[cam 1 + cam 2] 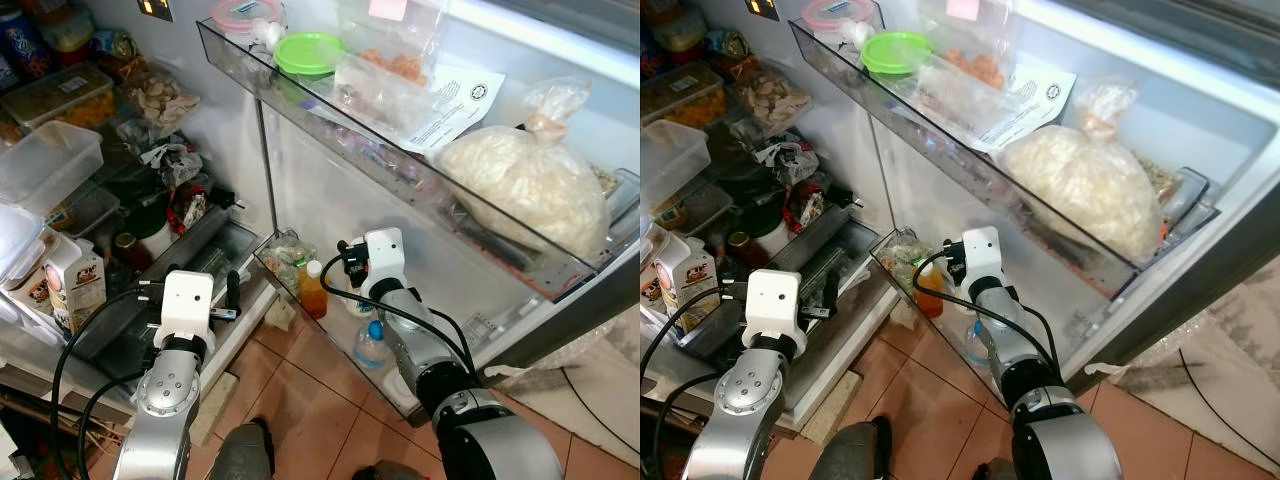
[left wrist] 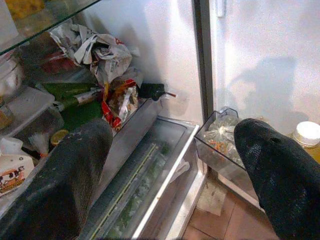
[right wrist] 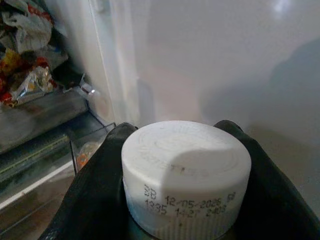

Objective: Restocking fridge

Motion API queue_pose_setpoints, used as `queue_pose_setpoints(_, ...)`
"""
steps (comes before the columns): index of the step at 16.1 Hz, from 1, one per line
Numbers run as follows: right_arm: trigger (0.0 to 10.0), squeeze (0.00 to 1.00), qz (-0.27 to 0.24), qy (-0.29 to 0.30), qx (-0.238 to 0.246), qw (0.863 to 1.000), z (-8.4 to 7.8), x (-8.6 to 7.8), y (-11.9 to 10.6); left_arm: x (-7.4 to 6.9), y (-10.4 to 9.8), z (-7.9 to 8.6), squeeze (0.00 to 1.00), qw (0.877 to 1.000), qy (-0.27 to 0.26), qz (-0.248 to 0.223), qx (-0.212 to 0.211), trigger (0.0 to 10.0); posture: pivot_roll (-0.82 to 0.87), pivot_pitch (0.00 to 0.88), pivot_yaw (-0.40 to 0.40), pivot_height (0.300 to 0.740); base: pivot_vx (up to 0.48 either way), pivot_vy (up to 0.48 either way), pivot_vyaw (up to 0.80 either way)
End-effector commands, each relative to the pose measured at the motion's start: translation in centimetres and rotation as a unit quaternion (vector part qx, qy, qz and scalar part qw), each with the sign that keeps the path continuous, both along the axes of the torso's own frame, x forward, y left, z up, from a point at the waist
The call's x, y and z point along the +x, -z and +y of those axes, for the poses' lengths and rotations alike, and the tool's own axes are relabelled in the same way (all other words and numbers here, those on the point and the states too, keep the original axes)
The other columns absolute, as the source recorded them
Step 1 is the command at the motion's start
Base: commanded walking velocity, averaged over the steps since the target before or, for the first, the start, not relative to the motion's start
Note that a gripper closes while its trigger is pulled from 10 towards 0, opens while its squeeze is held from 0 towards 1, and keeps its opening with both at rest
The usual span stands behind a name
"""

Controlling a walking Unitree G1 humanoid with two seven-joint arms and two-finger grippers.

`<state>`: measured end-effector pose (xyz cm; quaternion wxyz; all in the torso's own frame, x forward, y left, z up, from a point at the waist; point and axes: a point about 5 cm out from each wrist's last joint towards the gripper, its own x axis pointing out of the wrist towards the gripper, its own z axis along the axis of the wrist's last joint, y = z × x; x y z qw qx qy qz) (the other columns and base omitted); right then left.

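The fridge stands open before me. My right gripper (image 1: 350, 266) reaches into the lower door bin (image 2: 216, 150) and is shut on a bottle with a white cap (image 3: 186, 170); its black fingers (image 3: 95, 185) clasp the cap itself. Beside it in the bin stand an orange juice bottle (image 1: 313, 292) and a blue-capped water bottle (image 1: 372, 345). My left gripper (image 2: 172, 150) hangs open and empty in front of the bottom drawer (image 1: 150, 320), fingers (image 2: 60, 185) wide apart.
The upper door shelf (image 1: 400, 165) carries a green-lidded tub (image 1: 308, 52), a paper sheet (image 1: 455, 105) and a big white bag (image 1: 530, 185). Crowded fridge shelves on the left hold a milk carton (image 1: 75, 285) and a plastic box (image 1: 45, 160). Tiled floor (image 1: 320, 400) lies below.
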<state>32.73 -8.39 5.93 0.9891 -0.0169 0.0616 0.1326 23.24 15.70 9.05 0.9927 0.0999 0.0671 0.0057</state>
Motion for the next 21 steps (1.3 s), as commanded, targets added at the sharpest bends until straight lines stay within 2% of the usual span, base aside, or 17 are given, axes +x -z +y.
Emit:
queue_pose_setpoints(1, 10.0, 0.00, -0.019, -0.002, 0.005, 1.000, 0.3, 0.5, -0.8, 0.1, 0.0, -0.1, 0.00, 1.000, 0.003, 0.002, 0.001, 10.0, 0.21, 0.118, -0.013, 0.740, 0.000, 0.000, 0.00)
queue_pose_setpoints(4, 10.0, 0.00, -0.016, -0.004, 0.007, 1.000, 0.6, 0.4, -0.7, 0.2, 0.0, -0.2, 0.00, 1.000, 0.001, 0.003, 0.001, 10.0, 0.22, 0.119, -0.017, 0.740, 0.000, 0.000, 0.00)
queue_pose_setpoints(6, 10.0, 0.00, 0.007, 0.004, 0.015, 1.000, 0.9, 0.2, -0.1, 0.0, 0.0, -0.2, 0.00, 1.000, 0.000, 0.006, 0.002, 10.0, 0.23, 0.126, -0.018, 0.740, 0.000, 0.000, 0.00)
queue_pose_setpoints(7, 10.0, 0.00, 0.058, 0.016, 0.019, 0.998, 1.3, -0.3, 1.2, -0.4, 0.1, -0.1, 0.00, 1.000, -0.001, 0.010, 0.002, 10.0, 0.24, 0.133, -0.019, 0.740, 0.000, 0.000, 0.00)
queue_pose_setpoints(9, 10.0, 0.00, 0.063, 0.023, 0.042, 0.997, 1.6, -0.3, 1.2, -0.9, 0.1, 0.1, 0.00, 1.000, -0.001, 0.011, 0.003, 10.0, 0.24, 0.143, -0.016, 0.740, 0.000, 0.000, 0.00)
queue_pose_setpoints(11, 10.0, 0.00, 0.060, 0.021, 0.038, 0.997, 1.7, -0.3, 1.1, -0.9, 0.1, 0.2, 0.00, 1.000, 0.001, 0.014, 0.003, 10.0, 0.24, 0.146, -0.011, 0.740, 0.000, 0.000, 0.00)
queue_pose_setpoints(15, 10.0, 0.00, 0.053, 0.059, 0.028, 0.996, 0.0, 0.3, 0.9, -0.6, 0.0, -0.1, 0.00, 1.000, 0.011, 0.012, 0.000, 10.0, 0.23, 0.144, -0.009, 0.740, 0.270, 0.000, 0.00)
queue_pose_setpoints(21, 10.0, 0.00, 0.045, 0.080, 0.018, 0.996, -1.0, 0.8, 0.5, -0.4, 0.0, -0.1, 0.00, 1.000, 0.011, 0.011, 0.001, 10.0, 0.24, 0.127, -0.011, 0.740, 0.311, 0.087, 0.00)
